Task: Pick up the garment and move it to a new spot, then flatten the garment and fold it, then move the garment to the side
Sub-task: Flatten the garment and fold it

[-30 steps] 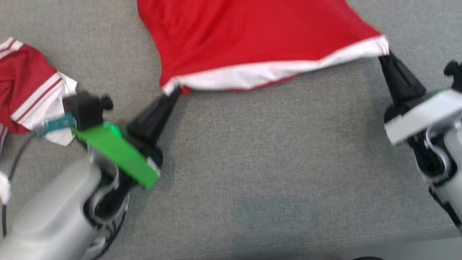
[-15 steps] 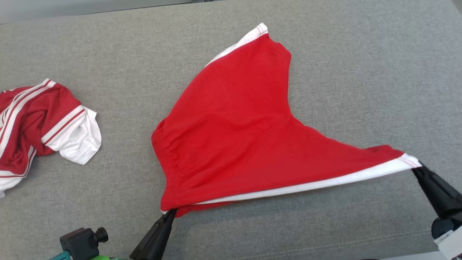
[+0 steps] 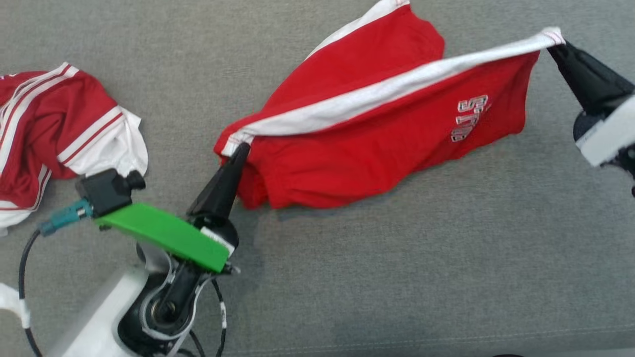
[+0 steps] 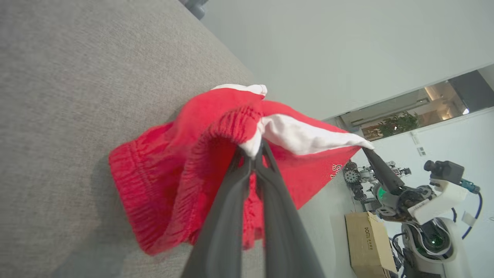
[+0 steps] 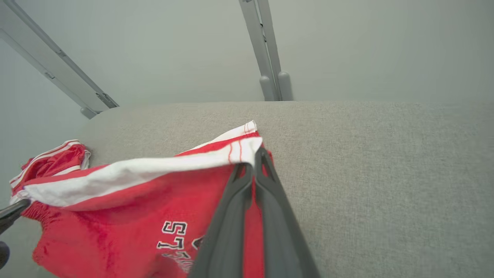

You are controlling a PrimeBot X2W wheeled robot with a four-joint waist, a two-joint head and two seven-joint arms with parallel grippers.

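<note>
Clothing [image 3: 59, 124] in red and white lies crumpled at the far left of the grey cushion [image 3: 397, 258]. Next, our left gripper [image 3: 242, 148] is clamped tight on the waistband corner of the red garment [image 3: 367, 148]. We hold that garment stretched between both arms at the centre, its white stripe [image 3: 377, 96] taut on top, its lower part sagging onto the cushion. At the right, our right gripper [image 3: 554, 42] pinches the hem corner.

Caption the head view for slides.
Left gripper and right gripper hold red shorts by both ends of the white stripe over a grey cushion; another red-and-white garment lies nearby.
</note>
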